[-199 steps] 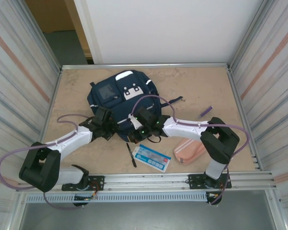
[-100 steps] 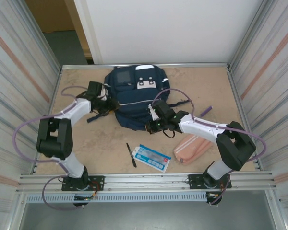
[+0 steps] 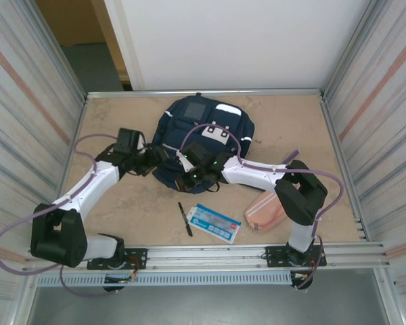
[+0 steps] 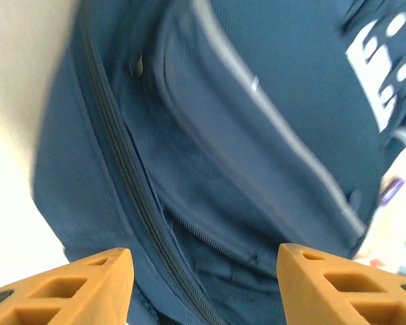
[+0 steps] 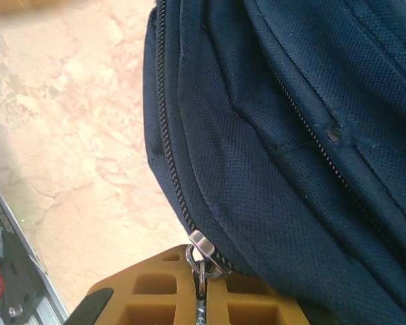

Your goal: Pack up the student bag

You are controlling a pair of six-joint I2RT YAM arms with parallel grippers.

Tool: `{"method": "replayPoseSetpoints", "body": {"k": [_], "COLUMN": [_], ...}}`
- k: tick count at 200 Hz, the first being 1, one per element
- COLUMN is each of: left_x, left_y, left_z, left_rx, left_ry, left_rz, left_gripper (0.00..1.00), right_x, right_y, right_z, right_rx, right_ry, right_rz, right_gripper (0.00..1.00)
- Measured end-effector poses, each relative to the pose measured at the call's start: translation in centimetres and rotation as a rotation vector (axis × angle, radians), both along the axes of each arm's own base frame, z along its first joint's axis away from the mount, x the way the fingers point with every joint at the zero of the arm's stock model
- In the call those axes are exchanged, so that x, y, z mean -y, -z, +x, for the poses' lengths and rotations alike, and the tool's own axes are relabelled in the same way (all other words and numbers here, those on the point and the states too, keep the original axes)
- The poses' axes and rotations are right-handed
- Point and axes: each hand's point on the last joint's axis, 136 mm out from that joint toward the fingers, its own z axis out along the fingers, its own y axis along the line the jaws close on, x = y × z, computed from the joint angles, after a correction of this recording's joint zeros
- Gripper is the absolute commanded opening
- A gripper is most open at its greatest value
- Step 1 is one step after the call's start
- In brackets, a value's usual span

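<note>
Overhead, a navy backpack lies flat on a tan table, filling the middle of the far half, toward 12 o'clock. The left pincer sits at the backpack's 8 o'clock edge. The right pincer sits at its 6 o'clock edge. Toward 6 o'clock on the table, near the arm bases, a black pen lies just beside a blue and white card. A pink pouch rests at about 4 o'clock, partly under the right arm. A small purple stick lies at 3 o'clock, well apart from the backpack.

From the left wrist, the picture is blurred. Two orange fingertips stand wide apart at 7 and 5 o'clock, gripping nothing. Navy fabric with a long zip and a white patch at 2 o'clock lies beyond them.

From the right wrist, the orange fingers at 6 o'clock are pressed together, pinching a metal zip pull at the backpack's lower edge. The zip runs up toward 12 o'clock. Bare table shows from 8 to 11 o'clock.
</note>
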Motion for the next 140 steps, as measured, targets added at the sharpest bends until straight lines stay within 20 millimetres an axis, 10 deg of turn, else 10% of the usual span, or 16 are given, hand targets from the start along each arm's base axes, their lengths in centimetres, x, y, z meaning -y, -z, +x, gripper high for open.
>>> {"method": "replayPoseSetpoints", "body": {"k": [34,64,140], "left_x": [0.8,0.3,-2.0], "left_y": [3.3,4.9,3.8], "left_z": [-1.5,-0.9,0.8], "left_rx": [-0.103,-0.137,-0.162], "left_ry": [-0.024,-0.066,-0.032], "left_rz": [0.039,0.067,-0.049], "left_gripper": [0.53,0.0,0.0], "right_x": [-0.6,-0.7,9.9], "right_y": [0.5,1.0,1.3], "right_z": [-0.6,-1.2,1.9], "right_rx": [-0.021,-0.016,0.058], "right_ry": [-0.005,-0.011,0.21], "right_rz": [0.002,-0.024,-0.139], "right_gripper": [0.0,0.0,0.0]}}
